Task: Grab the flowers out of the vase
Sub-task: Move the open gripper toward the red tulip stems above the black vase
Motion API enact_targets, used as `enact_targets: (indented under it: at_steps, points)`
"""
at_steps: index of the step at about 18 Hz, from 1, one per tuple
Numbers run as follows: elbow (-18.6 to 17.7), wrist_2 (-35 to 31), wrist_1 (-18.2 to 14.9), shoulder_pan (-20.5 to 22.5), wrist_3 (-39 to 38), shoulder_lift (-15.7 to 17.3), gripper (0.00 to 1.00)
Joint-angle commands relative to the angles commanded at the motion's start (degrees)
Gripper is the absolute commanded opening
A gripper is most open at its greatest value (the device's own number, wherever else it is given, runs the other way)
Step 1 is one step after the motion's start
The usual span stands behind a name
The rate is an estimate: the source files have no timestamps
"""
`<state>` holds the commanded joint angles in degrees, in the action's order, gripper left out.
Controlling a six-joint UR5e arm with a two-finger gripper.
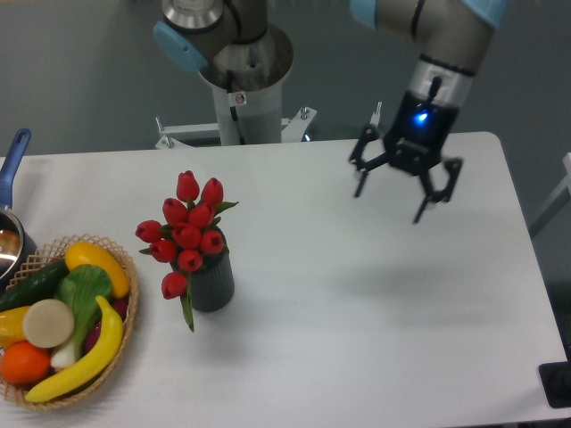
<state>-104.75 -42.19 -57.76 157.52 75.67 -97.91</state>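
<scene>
Hovering over the right half of the counter (375,294), the end effector (403,189) has its two fingers spread wide and nothing between them. Blue status light is lit on the wrist just above it. It sits well clear of the surface, shadow falling on bare white top below.

Flowers (187,234) are well apart from it, over on the left half of the counter: a bunch of red tulip buds, stems down in the vase (211,282). One bud and a long green leaf droop over the vase's left side, the leaf tip reaching down toward the counter. Vase is upright, dark grey, ribbed.

Further left, a woven basket (125,325) holds a banana (89,357), an orange (22,363), a cucumber (34,283) and other produce. A pot with a blue handle (12,159) is cut off at the left edge.

Progress, as I read it: nothing grasped yet, bunch not yet lifted. Left to do: traverse left to the bunch, drop onto the stems or bud cluster, close, pull straight up. Risk I'd flag: vase looks light and may lift with the stems or tip.
</scene>
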Motion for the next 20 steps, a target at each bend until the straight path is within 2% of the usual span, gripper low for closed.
enact_targets:
  at_steps: [2, 3, 10, 13, 18, 20]
  points:
    - [-1.85, 0.18, 3.95, -2.47, 0.18, -0.35, 1.0]
    - [-2.64, 0.61, 4.4, -3.61, 0.26, -0.27, 1.0]
    - [-6.07, 5.09, 4.76, -5.82, 0.7, 1.05, 1.0]
    - [-7.74, 5.19, 4.67, -6.69, 1.23, 2.46, 1.0]
    - [-12.4, 5.19, 4.67, -6.7, 6.23, 4.39, 1.0]
    - [-12.58, 5.36, 4.67, -6.87, 6.42, 4.48, 1.0]
